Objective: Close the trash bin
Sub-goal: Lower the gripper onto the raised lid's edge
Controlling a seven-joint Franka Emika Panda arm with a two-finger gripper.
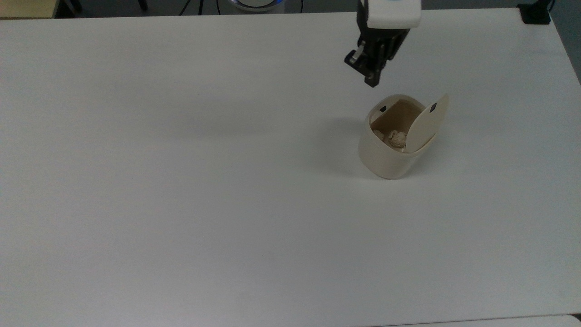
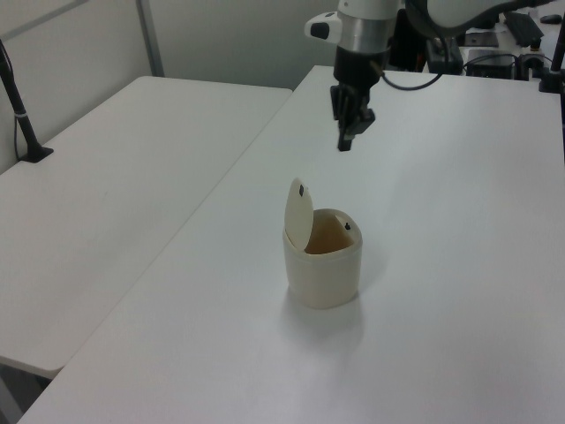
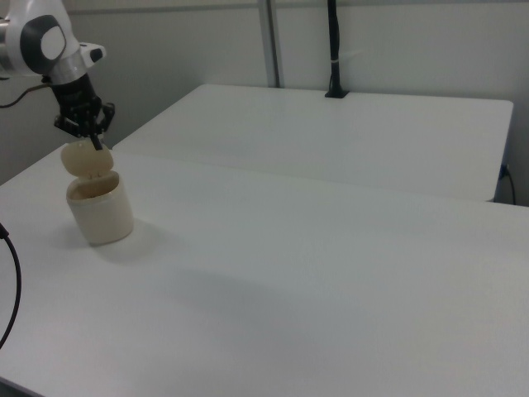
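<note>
White table [image 1: 181,181] carries one item: a small cream plastic trash bin [image 1: 386,156], rounded-square in outline, sitting toward the top view's right, roughly mid-depth. Its flat lid [image 1: 425,123] of the same colour stands raised, near upright, hinged on the bin's right side in the top view; in the left view the lid [image 2: 298,210] rises on the bin's left. A small black square mark [image 1: 433,107] sits near the lid's free edge; a second one [image 1: 382,109] on the inner rim opposite. Crumpled pale paper [image 1: 397,138] lies inside.

Black two-finger gripper [image 1: 371,81] on the white arm hangs in the air just beyond the bin's far rim in the top view, apart from bin and lid. Fingers point downward and look pressed together, holding nothing.

Second white table [image 2: 97,194] adjoins at the left view's left.
</note>
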